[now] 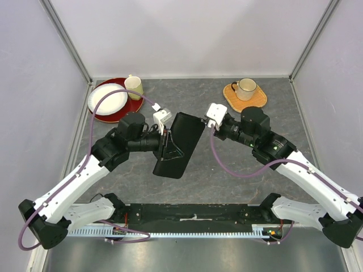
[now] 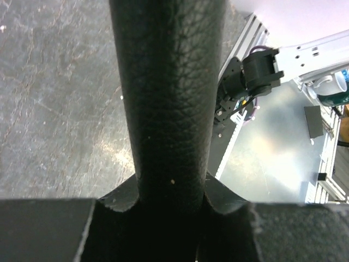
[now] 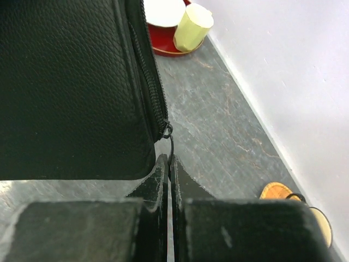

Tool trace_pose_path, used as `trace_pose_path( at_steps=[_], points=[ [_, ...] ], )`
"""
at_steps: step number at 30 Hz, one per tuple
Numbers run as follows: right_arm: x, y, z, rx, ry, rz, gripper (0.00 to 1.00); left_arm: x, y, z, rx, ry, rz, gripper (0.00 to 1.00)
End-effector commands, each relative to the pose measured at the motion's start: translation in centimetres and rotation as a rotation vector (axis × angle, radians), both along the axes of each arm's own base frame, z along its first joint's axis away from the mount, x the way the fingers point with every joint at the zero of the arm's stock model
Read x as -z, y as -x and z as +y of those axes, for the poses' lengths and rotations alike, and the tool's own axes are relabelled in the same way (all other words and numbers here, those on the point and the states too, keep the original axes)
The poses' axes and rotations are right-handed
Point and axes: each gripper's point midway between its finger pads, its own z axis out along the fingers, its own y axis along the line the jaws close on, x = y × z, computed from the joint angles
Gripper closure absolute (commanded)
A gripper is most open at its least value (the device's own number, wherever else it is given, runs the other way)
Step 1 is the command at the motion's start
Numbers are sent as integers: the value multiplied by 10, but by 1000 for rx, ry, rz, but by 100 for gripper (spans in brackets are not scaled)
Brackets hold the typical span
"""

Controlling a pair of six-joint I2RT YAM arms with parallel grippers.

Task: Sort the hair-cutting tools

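The left gripper (image 1: 165, 140) is clamping the left edge of the black case (image 1: 181, 144), steadying it at mid-table. The right gripper (image 1: 209, 120) is pinching shut on the zip pull (image 3: 170, 143) at the case's far right corner, and the zip is looking open along the side I can see. No scissors or combs are showing anywhere, so I'm guessing they are lying inside. By my reckoning the job is barely beginning; lifting the tools out and sorting them are both waiting to be done.
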Motion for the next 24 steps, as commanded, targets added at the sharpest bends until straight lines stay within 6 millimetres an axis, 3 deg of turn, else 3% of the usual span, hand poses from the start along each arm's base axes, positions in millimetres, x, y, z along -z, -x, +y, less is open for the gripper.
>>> trace_pose_path(
  at_steps=[1, 9, 24],
  points=[
    [-41, -17, -3, 22, 23, -217, 100, 41, 9, 13, 7, -160, 133, 98],
    [-36, -39, -8, 76, 143, -300, 100, 62, 22, 9, 91, -197, 225, 98],
    [-56, -35, 34, -90, 53, -370, 100, 82, 23, -5, 168, -215, 287, 98]
  ],
)
